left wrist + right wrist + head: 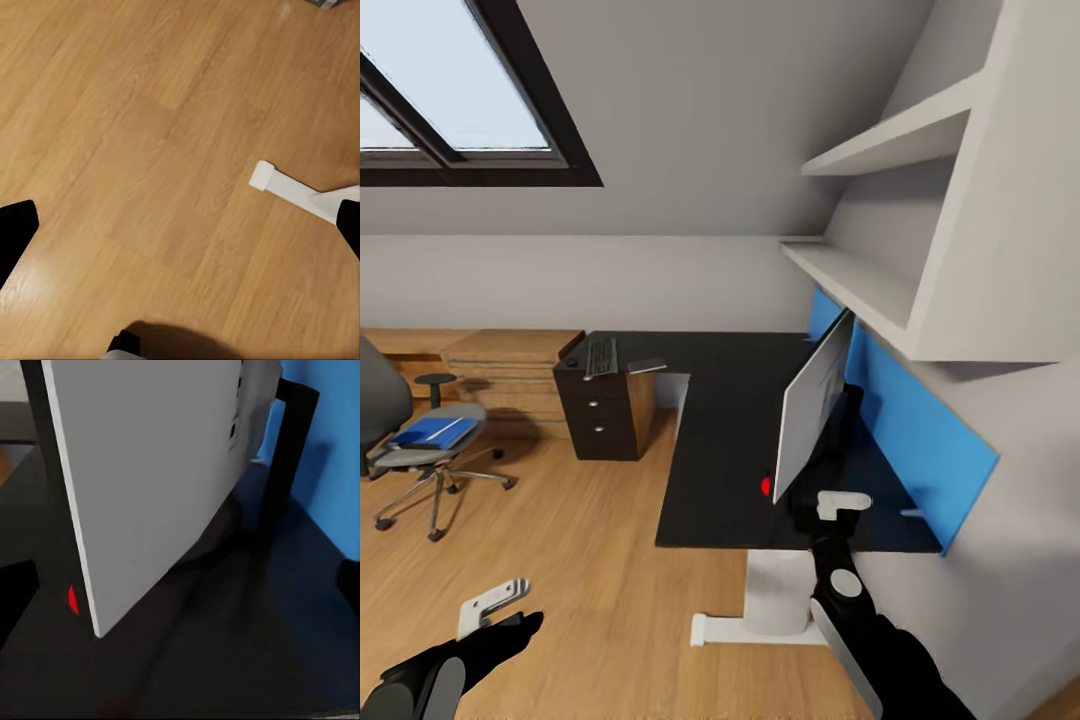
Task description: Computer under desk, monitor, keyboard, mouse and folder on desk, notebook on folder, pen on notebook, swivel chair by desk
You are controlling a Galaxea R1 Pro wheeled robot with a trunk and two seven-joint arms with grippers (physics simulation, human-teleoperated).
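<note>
Left tool (495,605) open over floor (150,150), right tool (843,503) open, empty, behind monitor (815,400) on desk (720,480).

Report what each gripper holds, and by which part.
Nothing is held. The left gripper hangs open over the wood floor; the right gripper is open just behind the monitor, not clamping it.

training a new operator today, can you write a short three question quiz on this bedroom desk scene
1. True or false: the monitor stands on the desk.
2. What lies on the swivel chair seat?
3. Which is nearest the monitor: A the left end effector, B the right end effector, C the keyboard?

Key: 1 true. 2 the blue folder. 3 B.
</note>
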